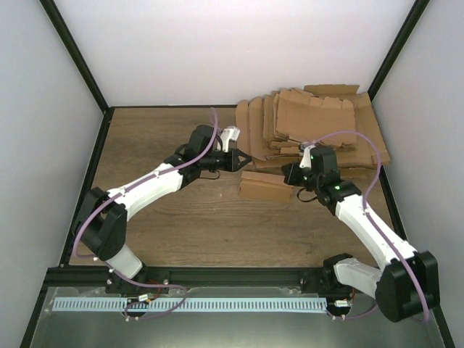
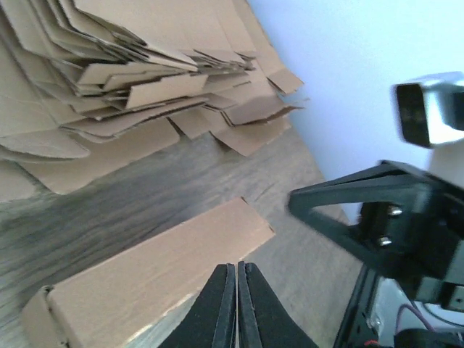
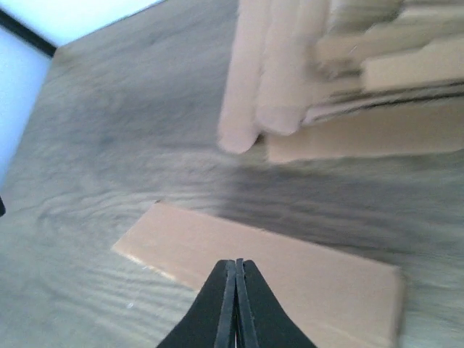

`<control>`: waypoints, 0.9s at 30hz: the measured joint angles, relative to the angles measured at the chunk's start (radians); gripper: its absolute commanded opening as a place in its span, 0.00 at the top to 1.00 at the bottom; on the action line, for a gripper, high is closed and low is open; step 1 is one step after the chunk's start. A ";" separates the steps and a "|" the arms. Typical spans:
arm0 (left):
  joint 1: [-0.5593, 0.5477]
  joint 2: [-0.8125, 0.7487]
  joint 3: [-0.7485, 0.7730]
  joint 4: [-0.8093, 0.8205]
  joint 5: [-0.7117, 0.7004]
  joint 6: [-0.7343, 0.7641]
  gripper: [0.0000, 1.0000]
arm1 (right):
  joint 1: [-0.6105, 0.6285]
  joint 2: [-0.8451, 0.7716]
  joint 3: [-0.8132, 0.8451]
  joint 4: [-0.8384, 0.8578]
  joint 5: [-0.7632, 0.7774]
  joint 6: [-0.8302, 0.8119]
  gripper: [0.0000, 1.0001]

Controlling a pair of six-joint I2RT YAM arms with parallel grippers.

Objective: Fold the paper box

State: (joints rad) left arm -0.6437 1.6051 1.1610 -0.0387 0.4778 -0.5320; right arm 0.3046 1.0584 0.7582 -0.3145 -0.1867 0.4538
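The paper box [image 1: 265, 185] is a small oblong brown cardboard box lying on the wooden table, just in front of the pile of blanks. It shows in the left wrist view [image 2: 145, 272] and the right wrist view [image 3: 290, 268]. My left gripper [image 1: 237, 161] is shut and empty, just left of and behind the box; its fingertips [image 2: 237, 272] hover over the box's far edge. My right gripper [image 1: 290, 174] is shut and empty at the box's right end, its tips [image 3: 236, 267] over the box's top face.
A pile of flat brown cardboard blanks [image 1: 312, 127] fills the back right of the table; it also shows in the left wrist view [image 2: 109, 80] and the right wrist view [image 3: 348, 80]. Black frame posts and white walls enclose the table. The right gripper's black body [image 2: 391, 217] shows close by in the left wrist view.
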 measured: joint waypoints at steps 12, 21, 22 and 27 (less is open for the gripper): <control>0.088 -0.058 -0.121 0.038 -0.006 -0.049 0.96 | -0.076 0.108 -0.032 0.131 -0.386 0.047 0.99; 0.162 -0.264 -0.262 0.130 -0.117 -0.130 0.96 | -0.119 0.068 -0.044 0.154 -0.422 0.038 0.99; 0.170 -0.258 -0.262 0.145 -0.104 -0.130 0.96 | -0.125 0.062 -0.047 0.161 -0.426 0.039 0.99; 0.173 -0.190 -0.258 0.176 -0.013 -0.122 0.96 | -0.160 0.056 -0.060 0.182 -0.465 0.053 0.99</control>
State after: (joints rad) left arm -0.4709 1.4151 0.9028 0.1375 0.4648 -0.6544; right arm 0.1448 1.1149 0.6983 -0.1326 -0.6521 0.5072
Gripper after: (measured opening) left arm 0.039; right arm 0.008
